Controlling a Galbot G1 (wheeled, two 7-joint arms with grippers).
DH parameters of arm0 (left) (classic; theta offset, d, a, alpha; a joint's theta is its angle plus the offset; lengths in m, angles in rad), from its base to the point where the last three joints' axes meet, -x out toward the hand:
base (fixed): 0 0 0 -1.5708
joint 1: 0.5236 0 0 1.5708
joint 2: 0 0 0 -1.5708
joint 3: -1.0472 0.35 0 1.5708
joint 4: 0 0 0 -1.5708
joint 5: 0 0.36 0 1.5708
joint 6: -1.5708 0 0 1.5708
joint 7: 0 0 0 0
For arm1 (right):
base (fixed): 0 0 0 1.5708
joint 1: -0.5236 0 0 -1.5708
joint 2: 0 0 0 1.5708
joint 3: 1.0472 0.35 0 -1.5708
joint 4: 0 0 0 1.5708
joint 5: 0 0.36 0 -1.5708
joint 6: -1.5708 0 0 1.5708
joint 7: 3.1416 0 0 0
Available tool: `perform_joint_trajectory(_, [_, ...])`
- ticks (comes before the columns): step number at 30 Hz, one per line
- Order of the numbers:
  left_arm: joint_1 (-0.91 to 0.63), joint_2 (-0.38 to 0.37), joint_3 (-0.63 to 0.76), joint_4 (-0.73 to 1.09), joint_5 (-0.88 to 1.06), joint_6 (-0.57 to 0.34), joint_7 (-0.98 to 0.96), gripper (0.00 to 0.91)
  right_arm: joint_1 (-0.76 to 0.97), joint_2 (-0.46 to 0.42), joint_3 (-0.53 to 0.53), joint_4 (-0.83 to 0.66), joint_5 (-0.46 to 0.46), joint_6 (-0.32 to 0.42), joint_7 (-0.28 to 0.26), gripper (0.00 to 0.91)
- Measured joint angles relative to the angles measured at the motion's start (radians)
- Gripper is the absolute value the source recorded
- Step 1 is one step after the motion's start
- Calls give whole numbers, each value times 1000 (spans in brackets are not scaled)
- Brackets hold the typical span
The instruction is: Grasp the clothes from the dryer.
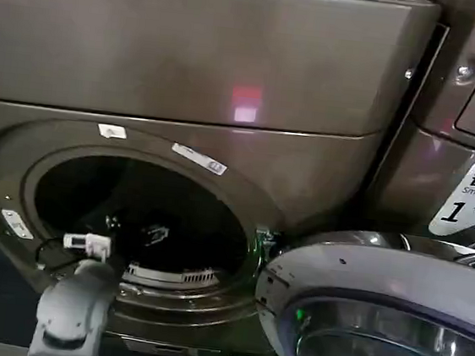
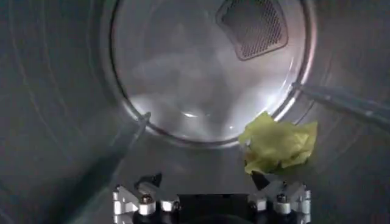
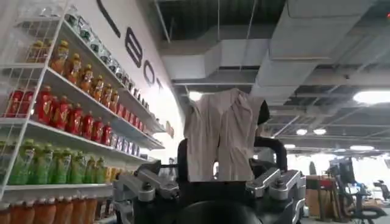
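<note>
The dryer (image 1: 190,62) stands with its round opening (image 1: 140,219) uncovered and dark inside. My left arm reaches into the lower left of that opening, where the left gripper (image 1: 86,245) shows as a white piece. Inside the drum, a crumpled yellow-green cloth (image 2: 279,143) lies on the drum floor by the back wall. The left gripper (image 2: 204,180) is open and holds nothing, and the cloth sits just beyond one fingertip (image 2: 261,180). My right gripper (image 3: 206,175) is open, away from the dryer, pointing up into the room.
The dryer door (image 1: 383,329) hangs open at the lower right, close to the opening. A second machine (image 1: 472,126) stands to the right. A mesh vent (image 2: 255,25) sits in the drum's back wall. Shelves of bottles (image 3: 67,103) and a pale garment (image 3: 219,134) lie beyond the right gripper.
</note>
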State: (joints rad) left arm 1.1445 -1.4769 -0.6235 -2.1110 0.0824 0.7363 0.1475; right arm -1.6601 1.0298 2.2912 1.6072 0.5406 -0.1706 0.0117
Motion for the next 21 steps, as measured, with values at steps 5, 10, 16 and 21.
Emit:
perform_joint_trajectory(5, [-86,1,-3,101,40,0,29,907,1,2,-2,5,-1,-1,2,907])
perform_joint_trajectory(10, [-164,21,-1,187,211,0,162,907,1,2,-5,10,-3,-1,2,907])
perform_joint_trajectory(16, [-226,55,-11,245,537,0,447,907,1,-1,-3,11,-2,-2,2,907])
perform_joint_trajectory(21, [-266,85,-20,265,756,-117,740,907,-4,-1,2,11,-2,-2,2,907])
